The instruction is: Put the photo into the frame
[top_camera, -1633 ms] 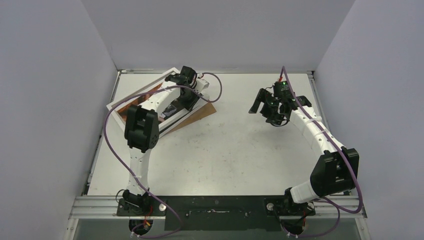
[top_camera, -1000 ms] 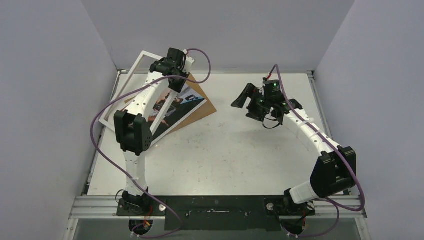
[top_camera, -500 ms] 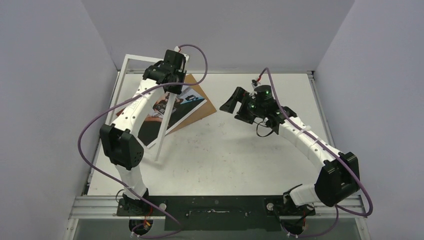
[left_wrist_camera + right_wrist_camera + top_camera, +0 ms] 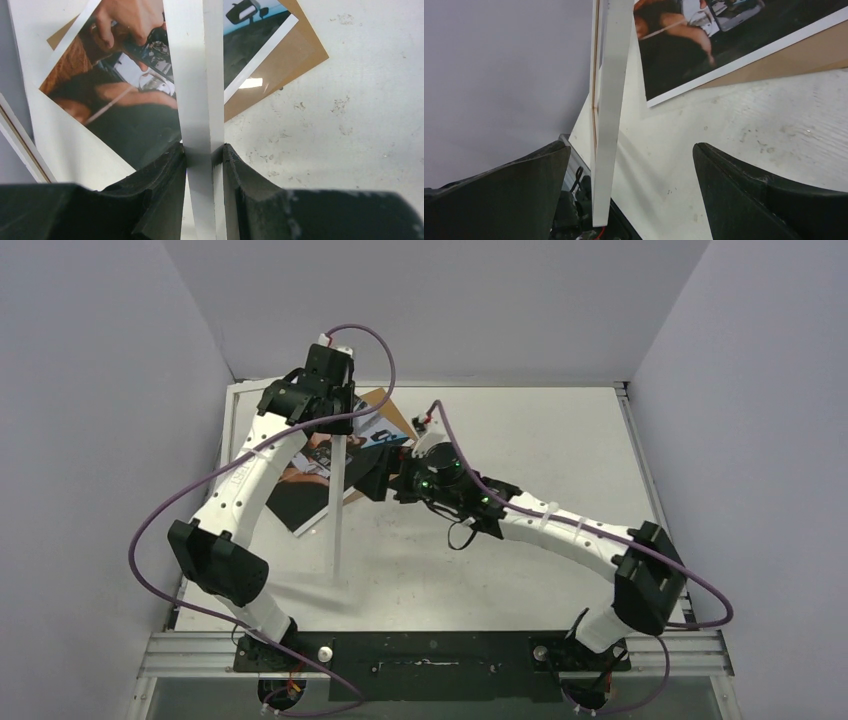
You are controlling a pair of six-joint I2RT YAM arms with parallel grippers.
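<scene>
Left wrist view alone shows jaws clamping the frame (image 4: 195, 75).

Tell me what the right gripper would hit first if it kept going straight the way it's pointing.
Probably the frame: its pale rim, held up by the left gripper, crosses ahead of the right gripper. Past it lies the photo; depth is unclear.
</scene>
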